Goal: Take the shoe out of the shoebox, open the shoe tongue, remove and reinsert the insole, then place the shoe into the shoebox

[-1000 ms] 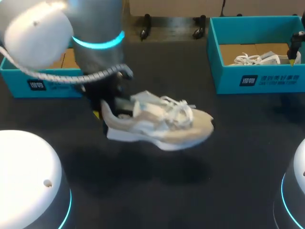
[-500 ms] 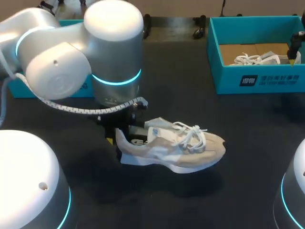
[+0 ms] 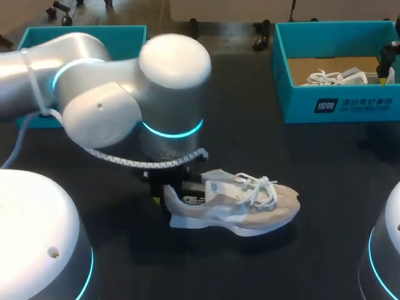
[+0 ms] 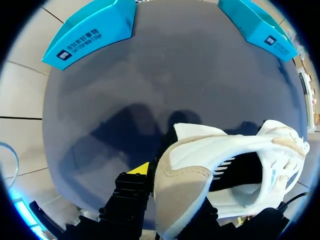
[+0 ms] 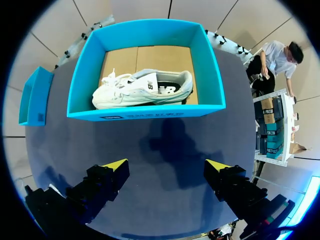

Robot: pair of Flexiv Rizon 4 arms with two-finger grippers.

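On the far right of the table (image 3: 250, 112) stands the right shoebox (image 5: 145, 112), teal outside and with a brown cardboard floor. In it lies a white shoe (image 5: 142, 87) on its side, with the laces toward the left shoebox. The left shoebox (image 3: 81, 31) stands at the far left corner. My left arm (image 3: 106, 103) hides most of it, so I cannot tell what is inside.

The beige shoe (image 3: 240, 203) is out of both boxes, near the middle of the table, upright, and its toe points to the right. I cannot tell if its sole touches the table or is just above it.

My left arm comes in from the left and bends down over the heel of the shoe. The left gripper (image 4: 160, 180) is clamped on the heel wall of the beige shoe: one yellow tip is outside the heel, and the other finger is hidden behind it.

The right gripper (image 5: 167, 165) hangs above the table, just in front of the right shoebox. Its fingers are spread wide and hold nothing.
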